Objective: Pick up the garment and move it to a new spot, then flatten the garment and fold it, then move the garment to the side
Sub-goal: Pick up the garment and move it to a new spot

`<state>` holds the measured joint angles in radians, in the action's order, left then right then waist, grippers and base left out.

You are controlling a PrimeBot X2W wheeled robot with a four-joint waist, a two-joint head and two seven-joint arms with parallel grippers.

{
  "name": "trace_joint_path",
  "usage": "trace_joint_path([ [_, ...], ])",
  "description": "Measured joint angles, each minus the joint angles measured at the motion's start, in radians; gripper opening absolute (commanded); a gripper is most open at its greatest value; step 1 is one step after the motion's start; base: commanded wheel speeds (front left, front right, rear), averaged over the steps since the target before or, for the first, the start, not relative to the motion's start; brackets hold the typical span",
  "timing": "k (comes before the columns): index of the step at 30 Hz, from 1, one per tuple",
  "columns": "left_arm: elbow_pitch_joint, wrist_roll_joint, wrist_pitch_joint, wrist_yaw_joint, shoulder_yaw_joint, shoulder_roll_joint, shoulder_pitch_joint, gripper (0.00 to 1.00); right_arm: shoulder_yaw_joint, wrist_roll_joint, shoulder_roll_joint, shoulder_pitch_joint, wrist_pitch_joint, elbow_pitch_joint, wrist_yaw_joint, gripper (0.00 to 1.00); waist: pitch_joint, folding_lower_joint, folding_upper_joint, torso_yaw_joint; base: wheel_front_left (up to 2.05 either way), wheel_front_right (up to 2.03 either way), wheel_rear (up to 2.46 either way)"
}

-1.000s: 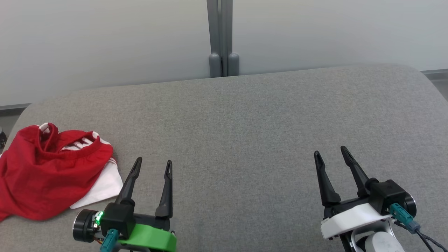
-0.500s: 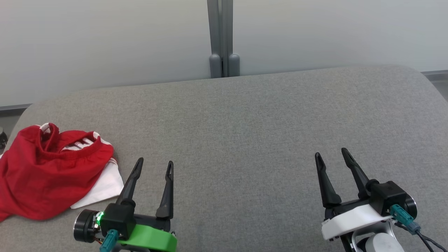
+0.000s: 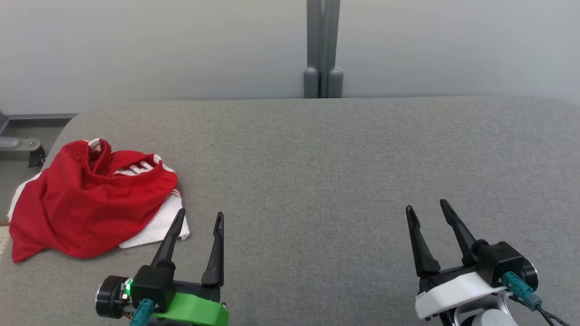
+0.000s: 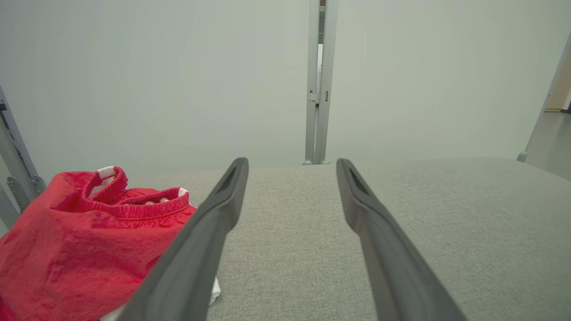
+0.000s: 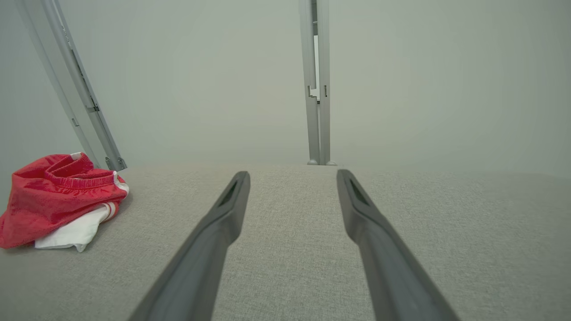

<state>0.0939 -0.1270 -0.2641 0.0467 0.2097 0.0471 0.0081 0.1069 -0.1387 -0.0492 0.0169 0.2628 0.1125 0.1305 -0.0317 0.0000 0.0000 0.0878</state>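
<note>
A crumpled red garment (image 3: 86, 199) with white trim lies bunched near the left end of the grey padded surface (image 3: 317, 172). My left gripper (image 3: 200, 216) hovers open just right of it, its left fingertip close to the white edge, holding nothing. In the left wrist view the garment (image 4: 80, 249) sits at the lower left beside my open left gripper (image 4: 291, 161). Far to the right, my right gripper (image 3: 426, 206) stands open and empty. The right wrist view has the garment (image 5: 58, 196) far off at the left, and the right gripper (image 5: 292, 174) open over bare fabric.
A pale wall with a grey upright post (image 3: 322, 50) runs behind the surface. A slanted metal frame leg (image 5: 71, 89) stands beyond the garment. The surface's left edge lies just past the garment, with floor and a metal foot (image 3: 27, 151) beyond.
The head camera has turned left, so the whole picture has shifted right and the garment sits fuller in view. Both grippers have swung left with the camera and stay open.
</note>
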Motion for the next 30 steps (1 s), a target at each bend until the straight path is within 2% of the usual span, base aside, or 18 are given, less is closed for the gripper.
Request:
trace_joint_path([
  [19, -0.007, 0.017, 0.0, -0.007, -0.068, 0.001, 0.031, 1.0, 0.017, -0.009, 0.001, 0.009, 0.0, -0.002, 0.0, 1.0, -0.003, 0.0, 0.0, 0.292, 0.0, 0.0, 0.0],
  [26, -0.025, 0.015, 0.0, -0.018, -0.096, 0.001, 0.04, 1.0, 0.014, -0.01, 0.001, 0.009, 0.0, -0.003, 0.0, 1.0, -0.005, 0.0, 0.0, 0.375, 0.0, 0.0, 0.0],
  [30, -0.041, 0.012, 0.0, -0.033, -0.112, 0.001, 0.042, 1.0, 0.02, -0.007, 0.001, -0.012, 0.0, 0.002, 0.0, 1.0, 0.01, 0.0, 0.0, 0.4, 0.0, 0.0, 0.0],
])
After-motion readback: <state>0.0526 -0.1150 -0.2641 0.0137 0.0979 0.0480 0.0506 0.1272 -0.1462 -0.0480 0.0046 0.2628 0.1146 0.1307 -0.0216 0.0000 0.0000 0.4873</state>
